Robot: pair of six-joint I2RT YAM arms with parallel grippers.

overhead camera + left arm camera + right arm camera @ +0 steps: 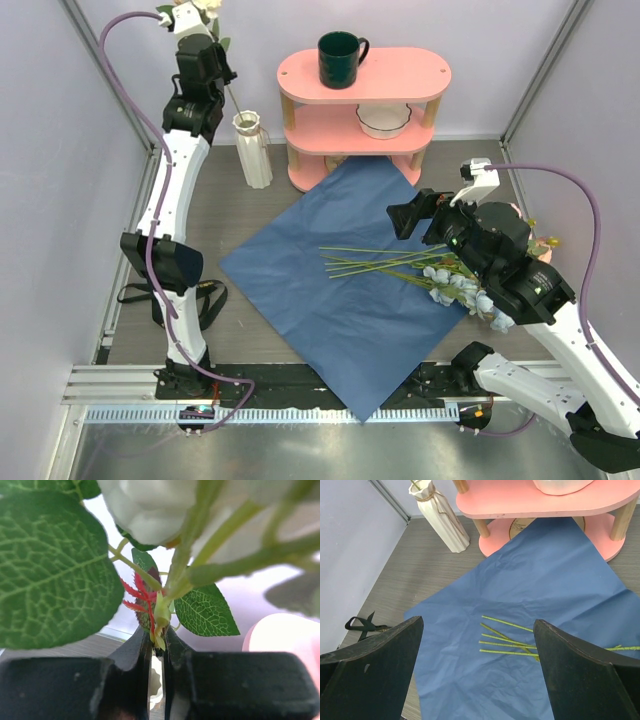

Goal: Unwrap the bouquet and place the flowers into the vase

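I'm on the placing step: left gripper pinches a cream rose, stem reaching the vase at the table's far-left corner. Right gripper gapes wide above the remaining flowers on the paper. Next I'd release, then fetch another.

I count one vase, one blue paper sheet, one dark mug, one white bowl, one pink shelf unit, one cream rose, and at least four loose stems.
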